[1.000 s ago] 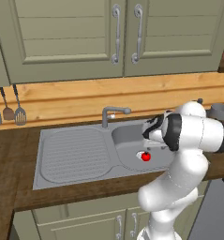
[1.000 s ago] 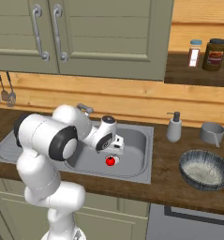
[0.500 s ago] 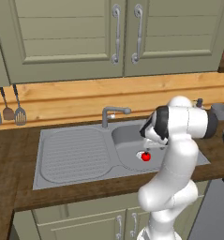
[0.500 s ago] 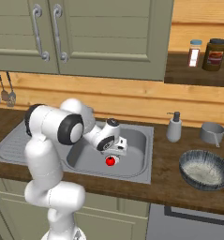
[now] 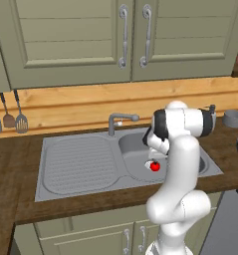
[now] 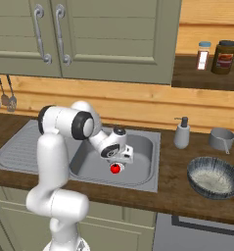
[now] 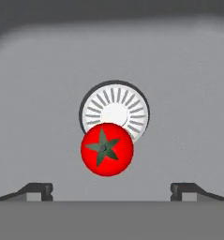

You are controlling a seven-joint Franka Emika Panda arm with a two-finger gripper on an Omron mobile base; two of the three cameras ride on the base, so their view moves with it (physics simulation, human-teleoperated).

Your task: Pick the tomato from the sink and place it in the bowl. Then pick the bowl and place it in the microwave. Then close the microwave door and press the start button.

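Left base view: we see the tomato (image 5: 155, 166) in the sink (image 5: 75, 162) basin, just below the gripper (image 5: 151, 162).
Right base view: the tomato (image 6: 115, 168) lies under the gripper (image 6: 119, 162); the bowl (image 6: 214, 177) stands on the counter (image 6: 177, 162), well apart to the right.
Hand view: our jaws are spread wide and empty; the tomato (image 7: 107, 149) sits between them, overlapping the drain (image 7: 115, 111).

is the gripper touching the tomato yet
Apart. In the hand view the gripper is open, and bare sink floor shows between each fingertip and the tomato.
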